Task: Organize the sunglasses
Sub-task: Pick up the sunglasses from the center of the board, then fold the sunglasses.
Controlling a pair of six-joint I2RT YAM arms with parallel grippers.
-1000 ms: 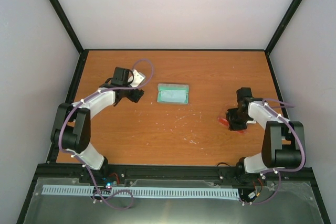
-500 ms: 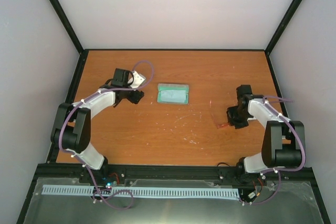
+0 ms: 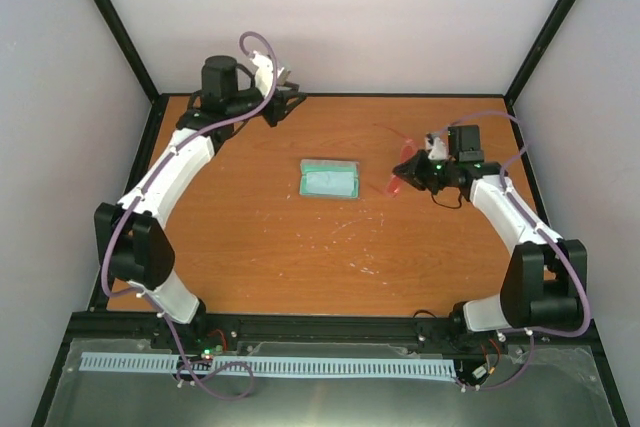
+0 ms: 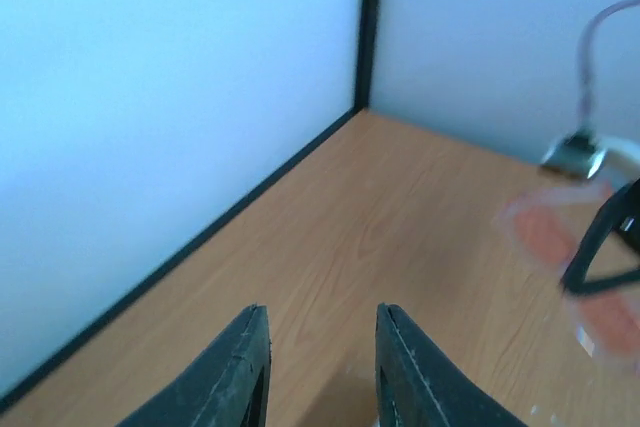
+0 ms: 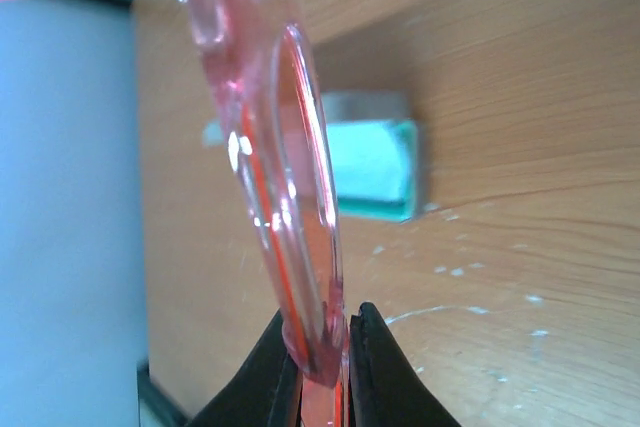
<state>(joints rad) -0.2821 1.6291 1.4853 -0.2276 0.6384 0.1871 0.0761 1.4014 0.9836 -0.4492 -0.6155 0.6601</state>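
Observation:
The sunglasses (image 3: 403,173), with red-orange translucent lenses and a thin pink frame, hang in the air right of the case. My right gripper (image 3: 420,171) is shut on them. In the right wrist view its fingers (image 5: 322,352) pinch the frame's lower edge, and the sunglasses (image 5: 290,177) stand up from the jaws. The teal-green case (image 3: 330,179) with pale lining lies open mid-table and also shows in the right wrist view (image 5: 375,167). My left gripper (image 3: 284,98) is open and empty, raised near the far edge, left of the middle. In its wrist view (image 4: 318,347) the sunglasses (image 4: 548,235) show blurred at the right.
Black frame posts and pale walls close in the wooden table (image 3: 250,257) on three sides. The back-left wall and its black edge strip (image 4: 250,202) stand close ahead of my left gripper. White scuff marks (image 3: 345,230) lie in front of the case.
My right gripper has lifted the sunglasses off the table at the right and carried them back and left towards the case. My left arm has swung from beside the case to near the far edge, left of the middle.

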